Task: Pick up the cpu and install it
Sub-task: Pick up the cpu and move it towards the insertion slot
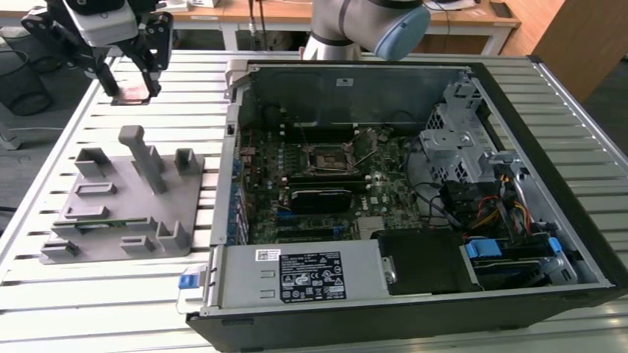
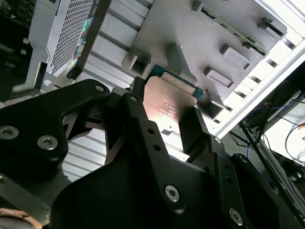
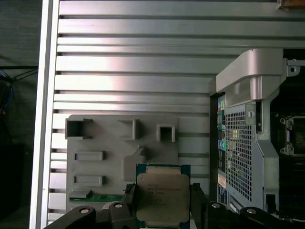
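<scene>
The cpu [image 1: 129, 94] is a flat square chip with a shiny metal top. It hangs above the slatted table at the exterior view's far upper left, beyond the grey fixture block [image 1: 128, 198]. My gripper [image 1: 128, 87] is shut on it, one black finger on each side. Both wrist views show the cpu [image 3: 162, 198] [image 2: 164, 101] clamped between the fingers [image 3: 198, 202] [image 2: 193, 129], with the fixture [image 3: 119, 152] below it. The black socket [image 1: 332, 160] sits mid-motherboard inside the open computer case [image 1: 549, 243], well off to the exterior view's right of the gripper.
The grey fixture carries several raised posts and slots, one tall post [image 1: 147, 158] in the middle. The case's metal wall [image 1: 234, 103] rises between fixture and motherboard. A drive cage [image 1: 457, 140], cables [image 1: 490, 213] and a power supply [image 1: 299, 276] crowd the case.
</scene>
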Controlling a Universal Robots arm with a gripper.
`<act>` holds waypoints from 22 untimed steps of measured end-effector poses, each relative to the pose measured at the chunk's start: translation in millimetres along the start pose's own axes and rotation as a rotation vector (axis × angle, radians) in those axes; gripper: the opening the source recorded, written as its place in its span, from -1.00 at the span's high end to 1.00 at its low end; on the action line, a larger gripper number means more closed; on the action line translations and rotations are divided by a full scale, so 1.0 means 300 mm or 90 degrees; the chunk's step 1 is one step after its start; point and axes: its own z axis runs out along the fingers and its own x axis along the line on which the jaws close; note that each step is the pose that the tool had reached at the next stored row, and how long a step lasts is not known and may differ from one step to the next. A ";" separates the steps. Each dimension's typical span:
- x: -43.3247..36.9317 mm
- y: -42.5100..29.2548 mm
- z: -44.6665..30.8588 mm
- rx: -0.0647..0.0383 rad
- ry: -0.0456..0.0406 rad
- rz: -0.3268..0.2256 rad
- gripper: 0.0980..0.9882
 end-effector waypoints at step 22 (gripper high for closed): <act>-0.116 -0.001 -0.003 0.000 0.0000 0.000 0.01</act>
